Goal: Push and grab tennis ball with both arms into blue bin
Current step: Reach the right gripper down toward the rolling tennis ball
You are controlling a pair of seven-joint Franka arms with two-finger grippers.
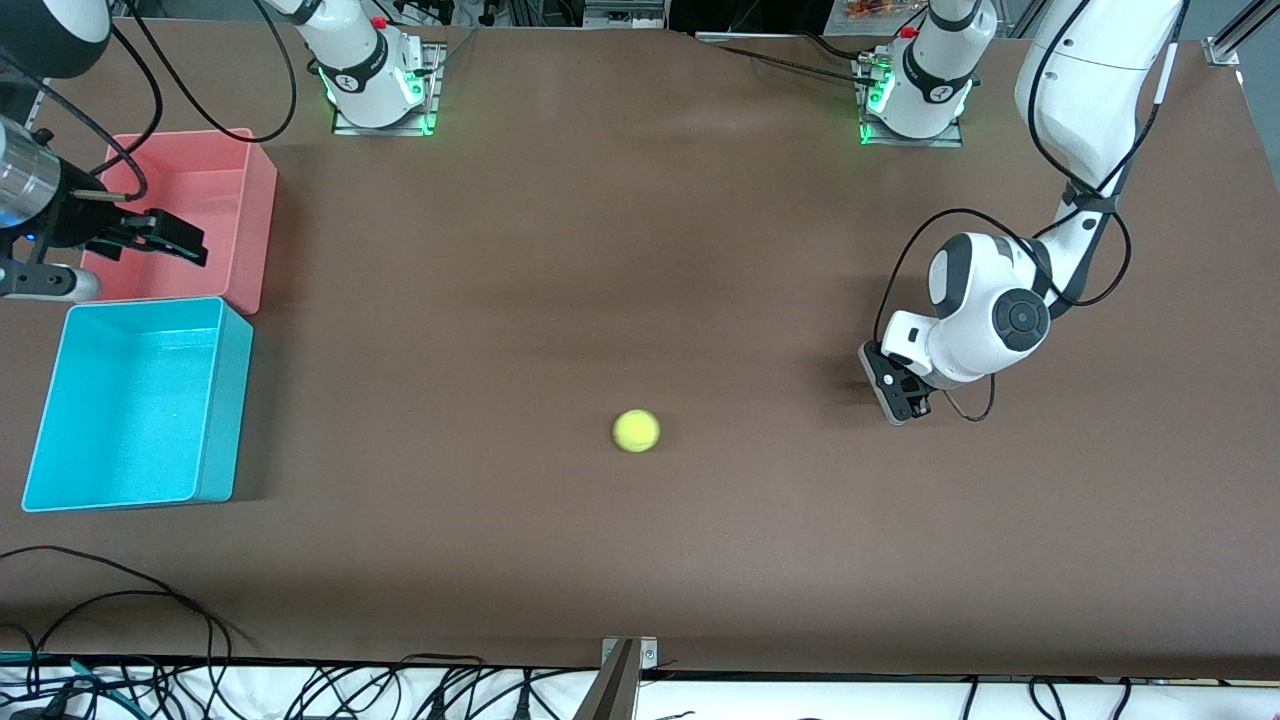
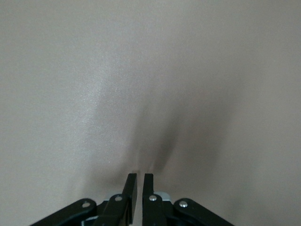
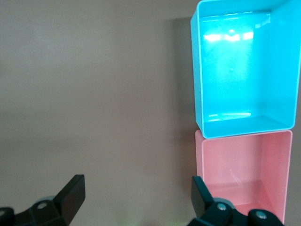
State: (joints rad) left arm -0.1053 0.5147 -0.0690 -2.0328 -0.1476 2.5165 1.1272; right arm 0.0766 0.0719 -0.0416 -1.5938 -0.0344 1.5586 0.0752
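The yellow-green tennis ball (image 1: 636, 431) lies on the brown table near its middle, toward the front camera, and looks slightly smeared. My left gripper (image 1: 897, 395) is low at the table, beside the ball toward the left arm's end and a good gap from it. Its fingers (image 2: 132, 188) stand almost together with only a thin slit between them and nothing in it. The ball does not show in either wrist view. My right gripper (image 1: 175, 237) hangs open and empty over the pink bin's edge. The blue bin (image 1: 226, 400) sits empty at the right arm's end.
The pink bin (image 1: 258, 225) stands touching the blue bin (image 3: 198, 70), farther from the front camera, and shows in the right wrist view (image 3: 244, 165) too. Cables lie along the table's front edge (image 1: 120, 600). A metal bracket (image 1: 620, 680) sticks up at the front edge's middle.
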